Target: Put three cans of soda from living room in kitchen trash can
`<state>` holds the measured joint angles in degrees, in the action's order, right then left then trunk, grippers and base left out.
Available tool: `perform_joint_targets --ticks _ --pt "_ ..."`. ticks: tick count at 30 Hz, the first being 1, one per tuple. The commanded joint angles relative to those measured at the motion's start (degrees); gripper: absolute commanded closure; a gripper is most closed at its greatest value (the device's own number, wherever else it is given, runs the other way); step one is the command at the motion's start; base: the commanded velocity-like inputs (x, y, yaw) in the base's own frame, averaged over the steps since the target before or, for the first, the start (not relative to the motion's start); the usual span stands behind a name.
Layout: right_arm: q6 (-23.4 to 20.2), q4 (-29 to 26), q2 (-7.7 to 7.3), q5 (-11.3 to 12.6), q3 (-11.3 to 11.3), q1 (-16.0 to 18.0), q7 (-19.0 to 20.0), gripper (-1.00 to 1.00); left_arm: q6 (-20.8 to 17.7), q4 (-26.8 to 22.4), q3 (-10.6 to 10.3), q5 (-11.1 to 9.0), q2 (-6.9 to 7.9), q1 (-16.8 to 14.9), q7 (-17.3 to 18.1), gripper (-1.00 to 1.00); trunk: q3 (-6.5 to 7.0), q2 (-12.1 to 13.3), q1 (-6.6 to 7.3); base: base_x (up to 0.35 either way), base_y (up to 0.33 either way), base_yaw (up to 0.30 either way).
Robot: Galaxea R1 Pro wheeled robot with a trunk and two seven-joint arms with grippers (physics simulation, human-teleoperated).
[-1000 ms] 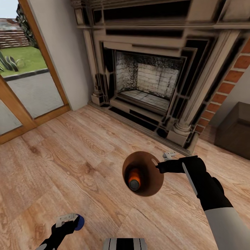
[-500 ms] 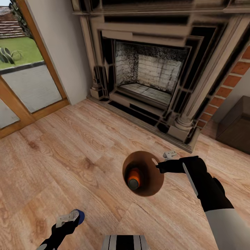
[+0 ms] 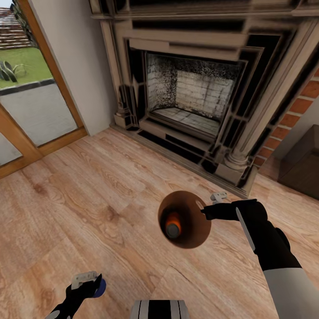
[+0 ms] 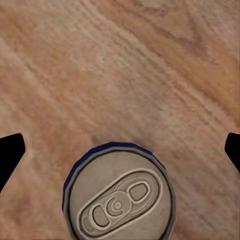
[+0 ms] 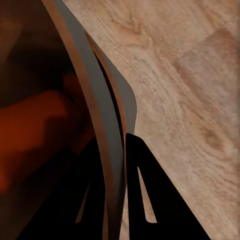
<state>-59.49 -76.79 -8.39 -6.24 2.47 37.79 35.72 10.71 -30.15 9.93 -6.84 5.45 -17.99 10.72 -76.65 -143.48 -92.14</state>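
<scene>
In the head view my right gripper (image 3: 205,212) is shut on the rim of the trash can (image 3: 195,230), a brown-walled round bin held just over the plank floor. One orange soda can (image 3: 173,223) lies inside it, silver top toward me. In the right wrist view the bin's thin wall (image 5: 107,150) is pinched between the black fingers (image 5: 155,205), with orange (image 5: 35,130) showing inside. My left gripper (image 3: 86,283) hangs open over the dark blue soda can (image 3: 100,287), which stands on the floor. From the left wrist its silver top (image 4: 119,202) sits between the wide-apart fingertips (image 4: 10,152).
The ornate dark fireplace (image 3: 190,97) stands close ahead, with red brick chimney (image 3: 297,110) to its right and a dark brown box (image 3: 305,164) beyond. A wood-framed glass door (image 3: 26,106) is at the left. Light wood floor (image 3: 88,195) lies between.
The whole view has shifted a little, so the camera moved. The bin stays in my right gripper. My left gripper stays over the blue can, slightly lower in view.
</scene>
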Motion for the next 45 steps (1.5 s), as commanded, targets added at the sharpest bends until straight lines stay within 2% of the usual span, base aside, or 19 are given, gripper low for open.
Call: perform_joint_targets --ticks 1,45 --pt "-0.51 -0.04 0.02 2.03 0.00 -0.02 0.40 1.00 0.00 -0.01 0.00 0.00 0.00 -0.01 0.00 -1.00 0.01 0.00 0.01 0.028 0.000 0.000" --pt "-0.51 -0.20 -0.02 2.10 -0.06 -0.17 0.40 1.00 -0.31 0.62 0.00 0.18 -0.12 0.01 0.16 -1.00 0.01 0.00 0.01 0.001 0.000 0.000"
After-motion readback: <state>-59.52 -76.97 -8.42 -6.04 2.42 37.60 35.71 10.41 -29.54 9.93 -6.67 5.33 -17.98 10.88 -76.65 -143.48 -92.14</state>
